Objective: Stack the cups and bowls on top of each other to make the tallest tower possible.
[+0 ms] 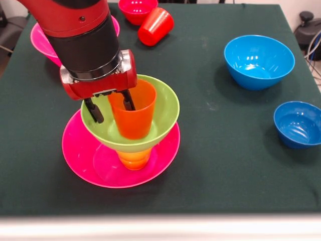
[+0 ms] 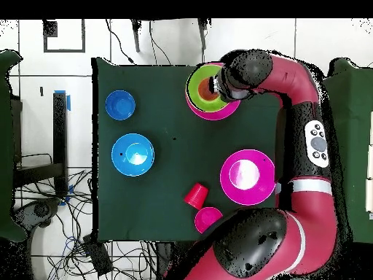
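The end effector [image 1: 109,107] hangs over the tower [image 1: 128,135] on the near left part of the bench [image 1: 210,165] in the front view. Its two black fingers [image 1: 94,111] sit on both sides of the orange cup's [image 1: 133,113] left wall, one outside and one inside the cup. They are wide open around that wall and do not grip it. The orange cup stands upright inside the green bowl [image 1: 163,108]. The green bowl rests on the yellow cup [image 1: 134,158], and the yellow cup stands in the middle of the wide pink bowl [image 1: 85,153]. A second pink bowl [image 1: 41,42] sits at the far left, partly hidden behind the arm. At the far edge a small red bowl [image 1: 136,10] stands with a red cup [image 1: 155,26] lying on its side just beside it. On the right side, well apart from the tower, is the light blue bowl [image 1: 259,61], and nearer the front is the small dark blue bowl [image 1: 298,124].
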Robot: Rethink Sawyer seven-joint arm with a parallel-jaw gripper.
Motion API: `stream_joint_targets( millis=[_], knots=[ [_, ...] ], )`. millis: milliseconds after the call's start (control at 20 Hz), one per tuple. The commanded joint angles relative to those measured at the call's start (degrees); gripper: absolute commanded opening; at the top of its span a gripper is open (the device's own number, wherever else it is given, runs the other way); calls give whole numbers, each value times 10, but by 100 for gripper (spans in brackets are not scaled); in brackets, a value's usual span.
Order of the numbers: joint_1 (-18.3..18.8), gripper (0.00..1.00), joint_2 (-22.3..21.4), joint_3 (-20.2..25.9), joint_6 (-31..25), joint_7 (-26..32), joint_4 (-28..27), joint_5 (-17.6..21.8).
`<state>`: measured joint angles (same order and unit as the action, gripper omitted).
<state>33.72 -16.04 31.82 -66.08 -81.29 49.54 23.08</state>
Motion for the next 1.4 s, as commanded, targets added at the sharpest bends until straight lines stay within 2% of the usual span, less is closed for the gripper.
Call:
stream_joint_targets(
  millis=[50, 300, 900, 1050, 1400],
  knots=[
    [-7, 100, -42, -1, -63, 71, 39, -6],
    [-10, 100, -54, 2, -104, 74, 19, -13],
    [-6, 100, -61, 3, -115, 69, 27, -29],
    [8, 100, -68, -3, -98, 89, 50, -23],
    [27, 100, -55, -3, -131, 131, 26, -12]
  ],
)
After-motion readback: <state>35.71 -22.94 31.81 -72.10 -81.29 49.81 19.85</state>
